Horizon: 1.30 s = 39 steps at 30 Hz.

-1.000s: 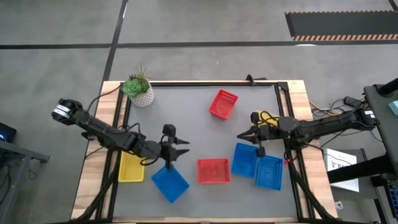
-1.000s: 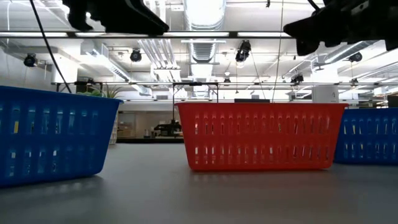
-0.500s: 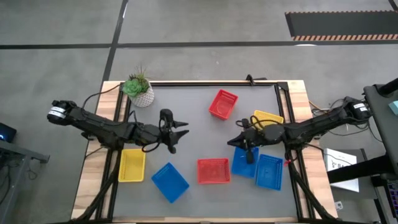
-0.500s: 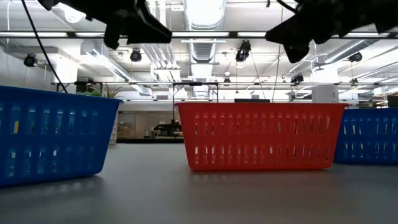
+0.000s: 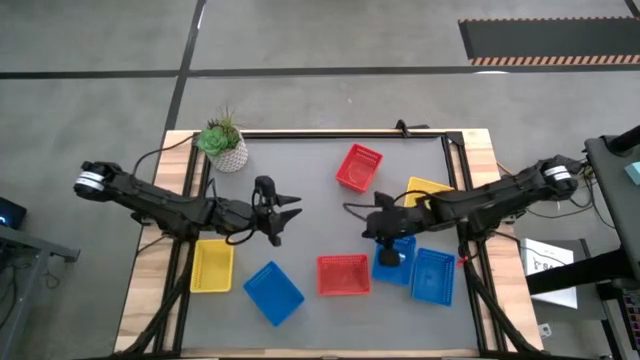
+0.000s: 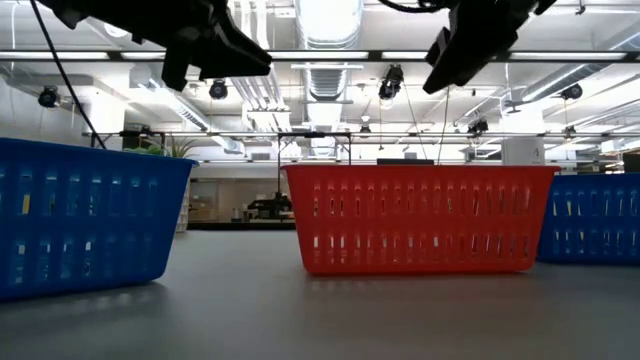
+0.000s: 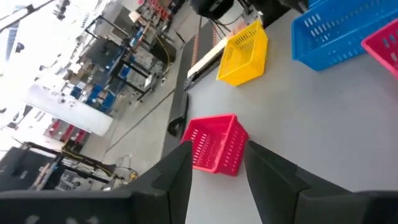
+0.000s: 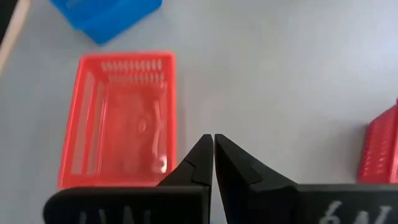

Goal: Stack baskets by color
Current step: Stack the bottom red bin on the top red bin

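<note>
Several baskets rest on their bases on the grey table. One red basket (image 5: 359, 167) stands toward the far edge, and another red one (image 5: 343, 275) is near the front. A yellow basket (image 5: 211, 266) and a blue one (image 5: 273, 293) sit front left. Two blue baskets (image 5: 433, 276) stand front right, and a yellow one (image 5: 430, 189) is partly hidden behind my right arm. My left gripper (image 5: 292, 212) hovers open and empty left of centre, facing the far red basket (image 7: 214, 143). My right gripper (image 5: 352, 211) is shut and empty just right of the table's middle, between the two red baskets.
A white potted plant (image 5: 222, 145) stands at the far left corner. A black frame rail (image 5: 340, 133) runs along the table's far edge. Bare grey table lies between the two grippers and along the front edge.
My right gripper has come down and a little toward the table's left, and has tipped to point more downward. It has stayed shut. My left gripper has gone toward the far edge, away from the front-left baskets. No basket has moved.
</note>
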Motion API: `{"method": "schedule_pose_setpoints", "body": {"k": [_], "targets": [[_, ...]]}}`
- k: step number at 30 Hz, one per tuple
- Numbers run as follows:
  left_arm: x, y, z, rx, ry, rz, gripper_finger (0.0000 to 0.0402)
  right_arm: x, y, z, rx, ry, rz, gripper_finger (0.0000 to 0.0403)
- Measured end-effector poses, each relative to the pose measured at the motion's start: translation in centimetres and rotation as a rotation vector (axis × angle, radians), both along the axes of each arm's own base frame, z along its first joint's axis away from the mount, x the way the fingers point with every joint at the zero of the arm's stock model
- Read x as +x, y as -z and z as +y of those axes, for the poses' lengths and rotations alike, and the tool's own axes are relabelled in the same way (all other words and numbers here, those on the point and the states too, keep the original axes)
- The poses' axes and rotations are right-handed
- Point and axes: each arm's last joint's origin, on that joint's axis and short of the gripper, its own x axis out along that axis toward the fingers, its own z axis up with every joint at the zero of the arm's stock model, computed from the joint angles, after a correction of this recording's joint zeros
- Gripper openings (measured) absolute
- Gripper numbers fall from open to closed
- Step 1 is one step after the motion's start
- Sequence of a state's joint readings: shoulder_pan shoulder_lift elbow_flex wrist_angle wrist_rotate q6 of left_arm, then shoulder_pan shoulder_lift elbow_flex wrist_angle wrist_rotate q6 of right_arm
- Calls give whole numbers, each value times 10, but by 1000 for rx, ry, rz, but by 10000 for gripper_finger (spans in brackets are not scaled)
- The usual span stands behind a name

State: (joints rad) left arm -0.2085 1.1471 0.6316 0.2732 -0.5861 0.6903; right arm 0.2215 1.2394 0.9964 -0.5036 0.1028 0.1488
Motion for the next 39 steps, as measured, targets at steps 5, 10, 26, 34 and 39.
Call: {"method": "schedule_pose_setpoints", "body": {"k": [5, 10, 26, 34, 39], "targets": [[-7, -10, 2, -5, -37, -51, 130, 20, -9, 14, -128, -168, 100, 9], [-9, -12, 3, -30, -41, -67, 130, 39, -12, 33, -276, -395, 180, 37], [-9, -12, 2, -49, -44, -75, 130, 63, 33, 93, -509, -931, 578, 168], [-9, -12, 2, -53, -44, -77, 130, 71, 47, 104, -407, -959, 586, 152], [-9, -12, 2, -54, -44, -77, 130, 73, 48, 105, -402, -961, 556, 145]]}}
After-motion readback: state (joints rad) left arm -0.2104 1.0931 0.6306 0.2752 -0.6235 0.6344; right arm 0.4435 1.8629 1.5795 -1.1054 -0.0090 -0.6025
